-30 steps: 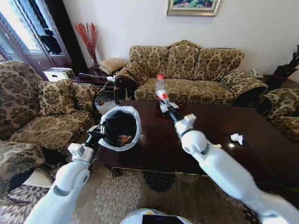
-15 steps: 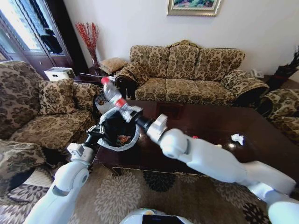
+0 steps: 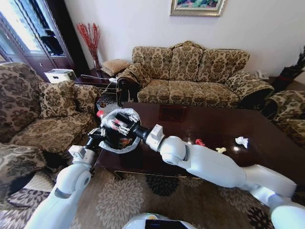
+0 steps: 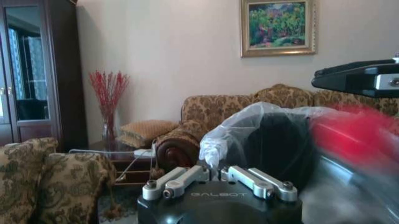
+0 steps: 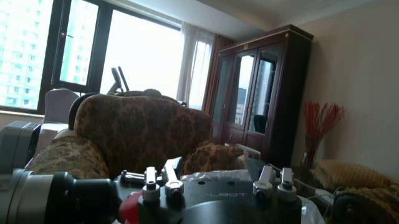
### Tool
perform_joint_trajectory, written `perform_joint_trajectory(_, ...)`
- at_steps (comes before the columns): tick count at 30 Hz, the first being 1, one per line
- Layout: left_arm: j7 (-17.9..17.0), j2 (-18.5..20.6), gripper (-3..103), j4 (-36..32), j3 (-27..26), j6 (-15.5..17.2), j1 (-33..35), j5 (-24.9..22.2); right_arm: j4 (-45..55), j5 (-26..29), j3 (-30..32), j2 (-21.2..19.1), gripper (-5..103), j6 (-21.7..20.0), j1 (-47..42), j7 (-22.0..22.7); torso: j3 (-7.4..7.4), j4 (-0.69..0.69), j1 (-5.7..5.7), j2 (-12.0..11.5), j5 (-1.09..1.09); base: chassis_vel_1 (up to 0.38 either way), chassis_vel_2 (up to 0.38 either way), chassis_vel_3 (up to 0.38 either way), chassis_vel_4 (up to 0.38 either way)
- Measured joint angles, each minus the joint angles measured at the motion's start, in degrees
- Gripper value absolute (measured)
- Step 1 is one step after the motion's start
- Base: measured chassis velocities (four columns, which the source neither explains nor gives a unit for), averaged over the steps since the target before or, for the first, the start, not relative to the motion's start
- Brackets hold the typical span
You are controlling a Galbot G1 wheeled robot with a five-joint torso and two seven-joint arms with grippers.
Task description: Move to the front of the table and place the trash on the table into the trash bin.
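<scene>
The right gripper (image 3: 116,125) now sits over the mouth of the round black trash bin with the translucent white bag liner (image 3: 136,139), at roughly nine o'clock from the centre of the head view; one second ago it was raised above the glossy dark brown wooden coffee table (image 3: 267,164) near twelve o'clock, and half a second ago it was partway across, above the bin's rim. Its jaws are opening to let go of the clear plastic bottle with the red cap (image 3: 108,120), which lies nearly level over the bin opening with the cap (image 3: 100,114) pointing toward ten o'clock; earlier the bottle stood upright. In the left wrist view the cap shows as a red blur (image 4: 358,137) beside the liner (image 4: 249,122). The left gripper (image 3: 97,135) holds the bin by its near rim at the table's left end, jaws clamped on the rim, as in both earlier frames. On the tabletop, toward three o'clock, lie a small red wrapper (image 3: 199,142), a yellow scrap (image 3: 220,150) just beside it, and a crumpled white paper wad (image 3: 242,141) farther right; the wad has not shifted.
</scene>
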Motion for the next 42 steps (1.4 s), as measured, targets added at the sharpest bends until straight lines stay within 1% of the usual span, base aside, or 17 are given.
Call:
perform_joint_trajectory(2,0.01,-0.06,4,0.0,-0.06,0.0,0.06,0.03,0.02,0.0,0.5,-0.03,67,0.07,0.01,0.31,0.0,0.0,0.0,0.0,0.0,0.0,0.0,0.0,0.0)
perform_joint_trajectory(6,0.0,-0.19,4,-0.37,-0.24,0.01,0.34,0.08,0.48,0.89,6.95,-2.38,89,0.12,-2.11,3.84,0.0,0.02,0.0,0.0,-0.01,0.0,0.0,0.0,0.0)
perform_joint_trajectory(7,0.0,-0.19,4,-0.37,-0.24,0.01,0.34,0.08,0.48,0.89,6.95,-2.38,89,0.12,-2.11,3.84,0.0,0.02,0.0,0.0,-0.01,0.0,0.0,0.0,0.0)
perform_joint_trajectory(8,0.01,-0.19,4,-0.59,-0.35,0.01,0.36,0.07,0.8,1.02,10.64,-4.02,89,-0.18,-4.47,5.15,0.0,0.02,0.0,0.0,0.0,0.0,0.0,0.0,0.0)
perform_joint_trajectory(9,0.01,-0.07,4,-0.77,-0.51,0.0,0.39,0.02,1.38,1.09,16.07,-6.65,97,-0.98,-8.66,6.48,0.0,0.01,0.0,0.0,0.01,0.0,0.0,0.0,0.0)
perform_joint_trajectory(11,-0.01,0.16,4,-0.83,-0.56,0.01,0.4,-0.02,1.94,1.03,21.93,-9.53,99,-1.88,-14.48,6.99,0.0,-0.01,0.0,0.0,0.03,0.0,0.0,0.0,0.0)
perform_joint_trajectory(12,-0.01,0.16,4,-0.83,-0.56,0.01,0.4,-0.02,1.94,1.03,21.93,-9.53,99,-1.88,-14.48,6.99,0.0,-0.01,0.0,0.0,0.03,0.0,0.0,0.0,0.0)
perform_joint_trajectory(13,0.01,0.43,4,-0.83,-0.51,0.01,0.34,-0.05,2.22,0.23,29.3,-12.96,99,-2.52,-22.45,6.7,0.0,-0.05,0.0,0.0,0.05,0.0,0.0,0.0,0.0)
perform_joint_trajectory(14,0.0,0.51,4,-0.83,-0.45,0.01,0.29,-0.03,2.12,-0.83,32.95,-14.81,100,-2.48,-27.38,6.68,-0.01,-0.1,0.0,0.0,0.05,0.0,0.0,0.0,0.0)
perform_joint_trajectory(15,0.0,0.51,4,-0.83,-0.45,0.01,0.29,-0.03,2.12,-0.83,32.95,-14.81,100,-2.48,-27.38,6.68,-0.01,-0.1,0.0,0.0,0.05,0.0,0.0,0.0,0.0)
perform_joint_trajectory(17,0.13,-0.54,4,-1.43,-1.34,0.0,1.37,0.51,-1.05,-2.88,36.87,-16.88,100,-1.02,-36.31,8.68,-0.01,-0.14,-0.01,0.01,0.0,0.0,0.0,0.0,0.0)
perform_joint_trajectory(19,0.1,-1.24,4,-1.95,-2.04,0.0,2.29,1.07,-2.99,-3.21,37.39,-16.51,100,-0.69,-37.82,8.73,-0.01,-0.1,-0.01,0.0,0.0,0.0,0.0,0.0,0.0)
perform_joint_trajectory(21,-0.73,-2.4,4,-2.97,-3.02,-0.04,3.91,2.24,-9.69,-4.08,39.32,-14.44,100,0.1,-41.03,6.86,-0.01,0.09,-0.01,0.01,0.05,0.0,0.0,0.0,0.0)
perform_joint_trajectory(24,-1.01,-2.49,4,-3.42,-2.71,-0.04,3.95,2.49,-15.33,-5.21,42.02,-12.3,100,1.48,-44.12,5.3,0.0,0.06,0.0,0.0,0.02,0.0,0.0,0.0,0.0)
perform_joint_trajectory(27,-0.97,-2.7,4,-3.63,-2.2,-0.03,4.04,2.79,-19.56,-5.91,44.54,-9.95,100,2.6,-46.1,2.8,0.0,-0.06,0.0,0.0,0.01,0.0,0.0,0.0,0.0)
perform_joint_trajectory(33,-0.9,-2.84,4,-3.98,-2.48,-0.13,4.9,3.02,-22.0,-6.88,45.6,-6.6,100,3.17,-45.52,3.17,-0.01,0.01,-0.01,0.0,0.01,-0.031,-0.031,-0.041,-0.017)
perform_joint_trajectory(42,-0.91,-2.76,4,-4.59,-2.84,-0.24,5.29,2.97,-19.58,-9.14,48.78,-3.76,100,3.15,-47.52,3.95,0.0,0.01,0.0,0.0,0.0,-0.067,-0.06,-0.07,-0.067)
